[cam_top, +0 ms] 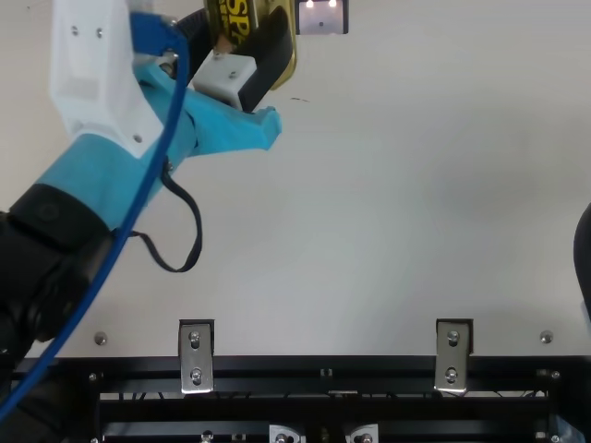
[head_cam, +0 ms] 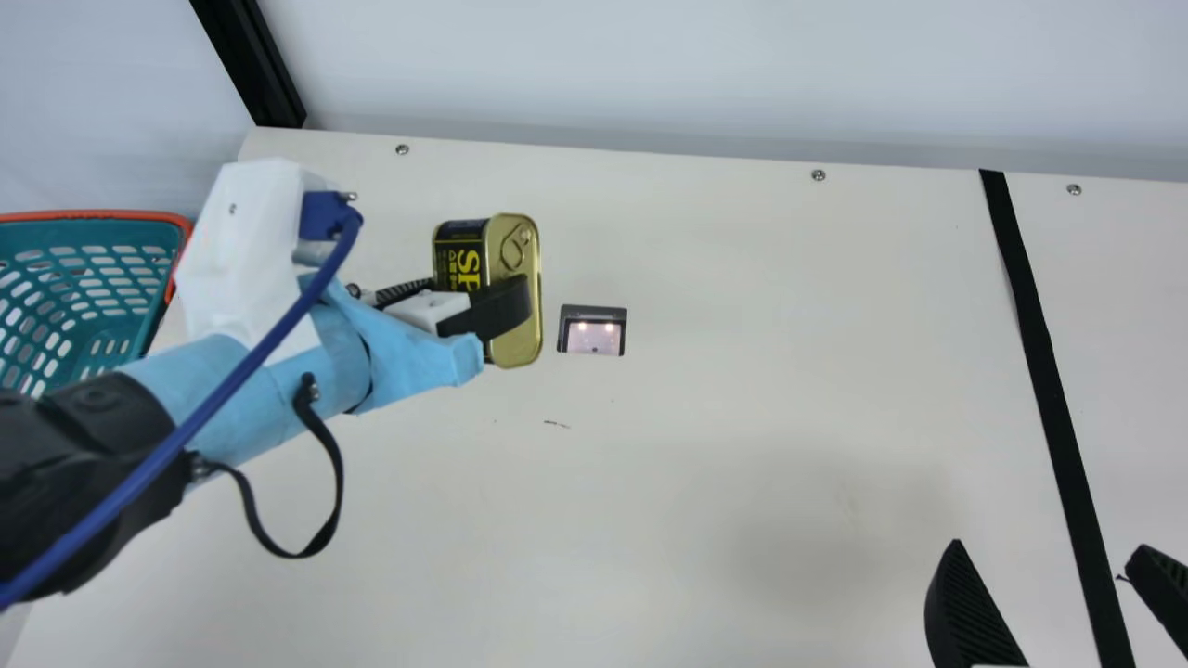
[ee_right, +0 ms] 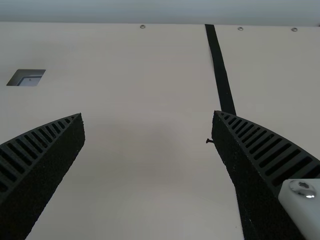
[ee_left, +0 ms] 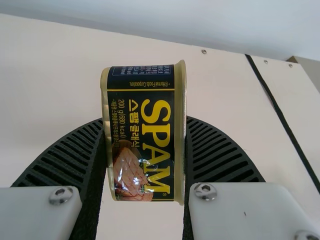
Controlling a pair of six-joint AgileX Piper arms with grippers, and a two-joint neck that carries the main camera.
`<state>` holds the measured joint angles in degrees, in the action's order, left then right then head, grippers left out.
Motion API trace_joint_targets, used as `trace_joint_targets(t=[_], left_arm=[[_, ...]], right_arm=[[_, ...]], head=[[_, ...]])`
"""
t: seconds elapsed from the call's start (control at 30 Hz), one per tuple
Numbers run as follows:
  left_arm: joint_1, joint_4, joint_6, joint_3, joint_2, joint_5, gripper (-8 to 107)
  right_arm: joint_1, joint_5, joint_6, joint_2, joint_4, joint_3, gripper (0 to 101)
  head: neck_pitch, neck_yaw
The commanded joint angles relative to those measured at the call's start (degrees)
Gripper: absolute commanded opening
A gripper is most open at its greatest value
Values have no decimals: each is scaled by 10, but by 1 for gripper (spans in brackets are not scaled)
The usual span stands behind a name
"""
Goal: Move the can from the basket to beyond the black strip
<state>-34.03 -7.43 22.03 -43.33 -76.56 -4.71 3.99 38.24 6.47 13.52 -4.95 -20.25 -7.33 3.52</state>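
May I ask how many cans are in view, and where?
1: the can, held between my left fingers, right of the basket in the main view. The partly hidden basket could hide others.

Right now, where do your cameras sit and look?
Main: on my neck, facing down; left arm, right gripper show.
Top: above the table, facing steeply down; left arm shows.
Left wrist: looks past my left gripper at the can.
Right wrist: looks past the open right gripper at the black strip.
Main and top both show the can.
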Motion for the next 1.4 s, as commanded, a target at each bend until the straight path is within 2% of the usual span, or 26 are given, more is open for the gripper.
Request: trace_joint_targets(t=[0.0, 0.27, 0.53, 1.07, 1.37], left_arm=[[1, -2, -17, 4, -10, 26, 10], [4, -6, -61, 6, -61, 94, 10], [-15, -23, -86, -20, -119, 134, 10], [-23, -18, -97, -101, -202, 147, 10], [-17, -17, -106, -114, -224, 161, 10]], right_arm=[[0, 0, 0, 0, 0, 0, 101], [0, 0, 0, 0, 0, 0, 101], [0, 0, 0, 0, 0, 0, 101], [0, 0, 0, 0, 0, 0, 101], [0, 0, 0, 0, 0, 0, 101]], head=[[-20, -3], [-20, -3], [-20, -3], [-20, -3], [-20, -3]])
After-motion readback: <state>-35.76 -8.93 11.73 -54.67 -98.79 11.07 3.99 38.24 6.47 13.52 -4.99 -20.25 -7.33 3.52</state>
